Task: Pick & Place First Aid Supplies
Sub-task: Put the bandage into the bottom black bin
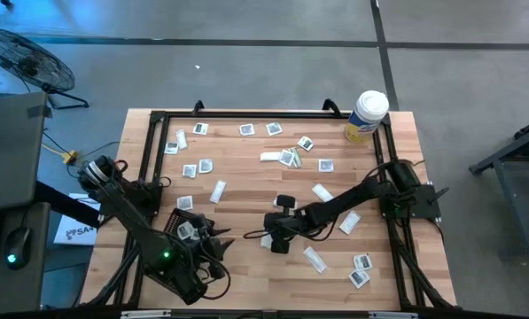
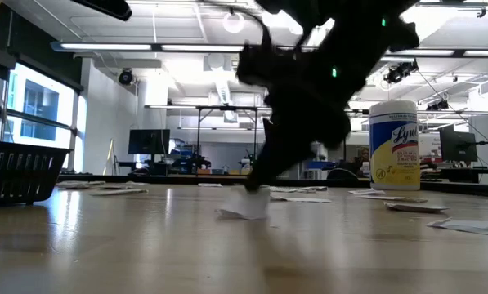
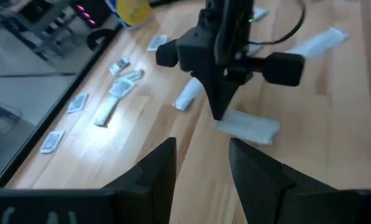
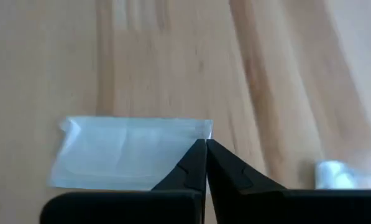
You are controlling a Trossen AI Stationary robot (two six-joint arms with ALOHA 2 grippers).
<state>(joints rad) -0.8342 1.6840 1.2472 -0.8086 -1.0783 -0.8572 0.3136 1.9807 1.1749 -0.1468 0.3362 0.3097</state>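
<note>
Many small white and pale green packets point(image 1: 246, 130) lie flat and scattered over the wooden table. My right gripper point(image 1: 269, 239) is at the table's middle, pointing down, shut at the edge of a white rectangular packet point(image 4: 132, 152). That packet also shows in the left wrist view point(image 3: 250, 127) and the low view point(image 2: 244, 211). My left gripper point(image 3: 201, 162) is open and empty above the table near the front left point(image 1: 218, 235), facing my right gripper point(image 3: 219, 115). My right gripper pinches the white packet at its edge near one corner point(image 4: 201, 132) between its two fingertips. The fingers come from above, pointing down. The packet is tilted, its gripped end raised off the table point(image 3: 260, 129).
A black mesh tray point(image 1: 186, 229) holding a few packets stands by my left arm. A white canister with a yellow label point(image 1: 368, 115) stands at the far right corner. A black frame rail point(image 1: 246, 113) runs round the table. More packets lie at the front right point(image 1: 360, 270).
</note>
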